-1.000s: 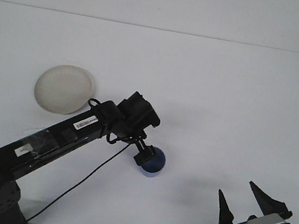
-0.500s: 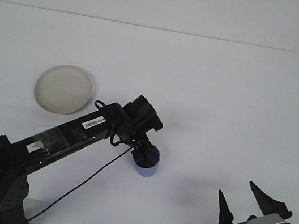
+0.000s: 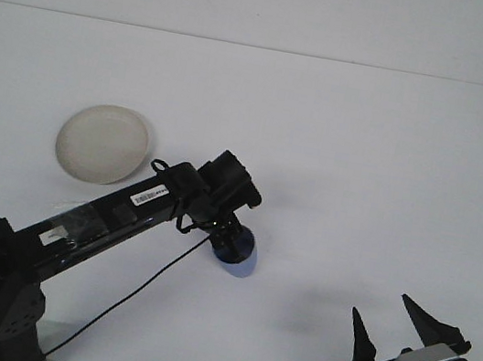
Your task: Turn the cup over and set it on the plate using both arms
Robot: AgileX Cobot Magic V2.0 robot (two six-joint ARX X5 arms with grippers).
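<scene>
Your left gripper [image 3: 230,239] is clamped on the small blue cup [image 3: 236,256] near the middle of the white table [image 3: 365,164]. The round cream plate [image 3: 102,142] sits well apart at far left. Your right gripper [image 3: 395,328] rests by the near-right edge, its 2 fingers spread apart, with bare surface between.
</scene>
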